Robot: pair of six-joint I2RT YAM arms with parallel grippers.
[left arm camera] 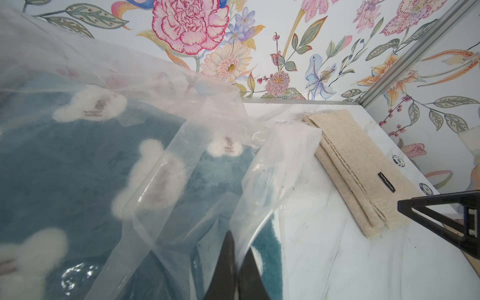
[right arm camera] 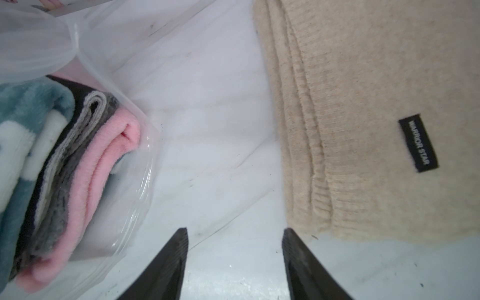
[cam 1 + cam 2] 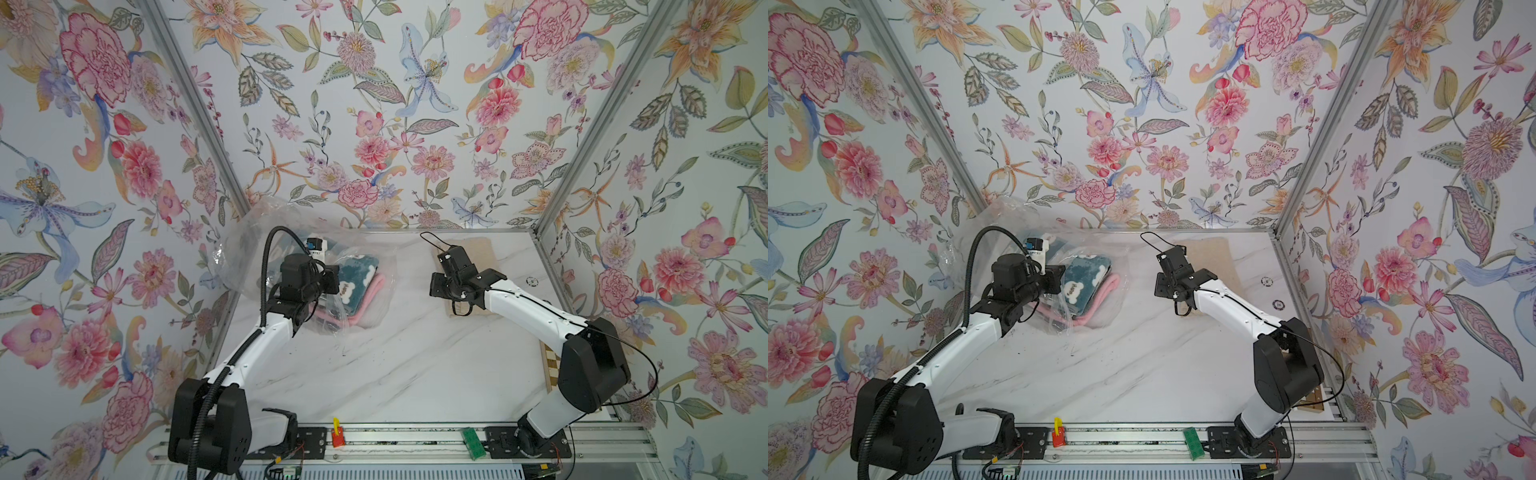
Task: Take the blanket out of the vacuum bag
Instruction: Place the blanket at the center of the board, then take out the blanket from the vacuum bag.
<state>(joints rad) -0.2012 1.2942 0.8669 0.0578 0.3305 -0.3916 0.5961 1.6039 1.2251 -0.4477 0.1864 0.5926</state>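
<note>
Vacuum bag [image 3: 249, 232]: clear, crinkled, lying on the marble-look desk [image 3: 395, 353] on the left arm's side of the beige blanket [image 3: 478, 251]. Strip of bare desk between the two. Visible in both top views [image 3: 1000, 224], far end bunched against the floral wall.

Inside, a folded stack:
- teal blanket with white clouds [image 3: 357, 270] on top
- grey layer [image 2: 59, 168] beneath
- pink blanket [image 3: 365, 309] lowest

Folded edges of the stack turned toward the beige blanket, plastic slack around them.

Left fingers [image 1: 223, 272]: together, pinched on a flap of bag film at the bag edge nearer the beige blanket. Film raised like a tent above the teal blanket [image 1: 78, 161].

Right fingers [image 2: 168, 265]: apart, nothing between them. Above bare desk in the gap, with the beige blanket's folded edge [image 2: 298, 130] on one side and the pink corner inside the bag [image 2: 104, 161] on the other. Clear of both.

Beige blanket: knit, folded flat, outside the bag. Black label [image 2: 418, 142] on top, reading WARRIOR STAR. Partly covered by the right arm [image 3: 532, 307] in both top views.

Two small round chips [image 3: 1266, 281] on the desk just past the beige blanket, on its side away from the bag.
</note>
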